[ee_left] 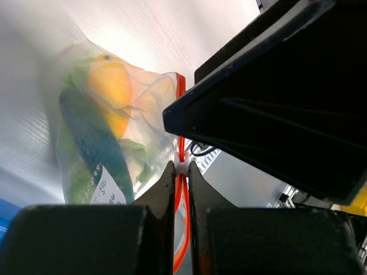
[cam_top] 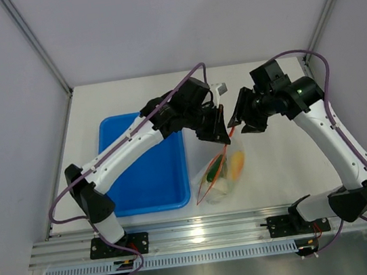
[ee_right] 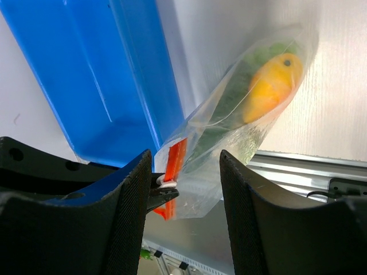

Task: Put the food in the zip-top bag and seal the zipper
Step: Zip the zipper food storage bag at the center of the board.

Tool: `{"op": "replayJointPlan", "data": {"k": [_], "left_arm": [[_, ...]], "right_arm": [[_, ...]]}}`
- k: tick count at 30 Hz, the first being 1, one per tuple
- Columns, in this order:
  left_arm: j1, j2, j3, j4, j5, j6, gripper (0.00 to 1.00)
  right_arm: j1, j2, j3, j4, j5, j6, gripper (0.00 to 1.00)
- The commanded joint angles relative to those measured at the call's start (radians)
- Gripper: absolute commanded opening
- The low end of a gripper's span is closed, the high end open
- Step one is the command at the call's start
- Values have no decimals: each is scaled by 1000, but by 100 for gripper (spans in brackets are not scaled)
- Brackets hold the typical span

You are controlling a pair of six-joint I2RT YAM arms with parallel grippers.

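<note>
The zip-top bag point(cam_top: 224, 177) hangs tilted from my left gripper point(cam_top: 222, 132), its bottom resting on the table. In the left wrist view my left gripper point(ee_left: 182, 169) is shut on the zipper point(ee_left: 181, 103), just behind a small white slider. Inside the clear bag point(ee_left: 146, 106) lies the food: an orange-yellow fruit point(ee_left: 109, 86), a dark green cucumber point(ee_left: 92, 143) and pale green pieces. My right gripper point(cam_top: 238, 121) is close beside the left one. In the right wrist view it point(ee_right: 184, 154) stands open, straddling the bag's upper corner point(ee_right: 229, 166) and the zipper point(ee_right: 176, 160) without pinching them.
A blue plastic tray point(cam_top: 143, 164) sits left of the bag, close to it, and also shows in the right wrist view point(ee_right: 103, 74). An aluminium rail point(cam_top: 204, 234) with the arm bases runs along the near table edge. Grey walls close in the left and right sides.
</note>
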Motion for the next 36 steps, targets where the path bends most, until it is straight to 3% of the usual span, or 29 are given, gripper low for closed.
{"op": "replayJointPlan", "data": {"k": [1, 5, 8, 14, 21, 36], "left_arm": [[-10, -1, 60, 16, 10, 22, 1], [-10, 4, 67, 16, 11, 22, 1], [-12, 8, 75, 11, 10, 23, 1], [-10, 14, 84, 3, 7, 26, 1], [-10, 25, 106, -9, 4, 34, 0], [-10, 19, 110, -53, 5, 55, 1]], "right_arm": [[12, 10, 36, 0, 26, 15, 53], [21, 26, 21, 9, 14, 20, 50], [23, 27, -8, 22, -7, 22, 35], [23, 30, -11, 34, -21, 22, 22], [9, 37, -31, 45, -63, 11, 0], [-109, -32, -145, 147, -172, 12, 0]]}}
